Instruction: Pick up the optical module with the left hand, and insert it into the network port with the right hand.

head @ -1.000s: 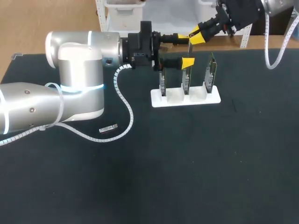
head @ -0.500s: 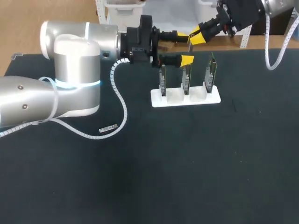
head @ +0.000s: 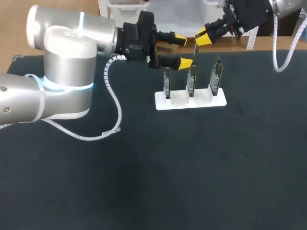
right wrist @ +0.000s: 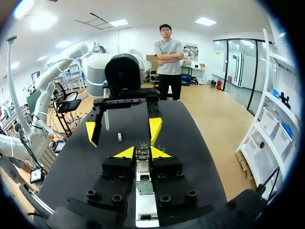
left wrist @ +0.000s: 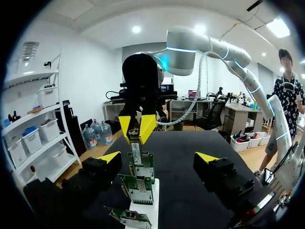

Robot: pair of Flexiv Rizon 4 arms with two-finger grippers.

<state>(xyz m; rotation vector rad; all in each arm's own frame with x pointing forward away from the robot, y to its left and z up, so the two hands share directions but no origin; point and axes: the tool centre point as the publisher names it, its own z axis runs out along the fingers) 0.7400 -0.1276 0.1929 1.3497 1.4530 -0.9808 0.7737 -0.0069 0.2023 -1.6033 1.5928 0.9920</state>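
Head view: my left pincer (head: 184, 50) is wide open and empty by the stand (head: 190, 101) of three cards near the desk's (head: 192, 182) far edge; my right pincer (head: 201, 39) is clamped on the optical module (head: 194, 49), held upright just above the middle card (head: 191, 79). Left wrist view: left pincer (left wrist: 158, 157) gapes with nothing in it, cards (left wrist: 137, 188) ahead between its fingers, right pincer (left wrist: 136, 135) pinching the optical module (left wrist: 136, 152) over them. Right wrist view: right pincer (right wrist: 142, 152) closed on the optical module (right wrist: 142, 158), stand (right wrist: 146, 212) under it, left pincer (right wrist: 123, 130) open beyond.

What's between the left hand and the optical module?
In the left wrist view, the nearer network cards in the white rack; the right hand holds the optical module above it.
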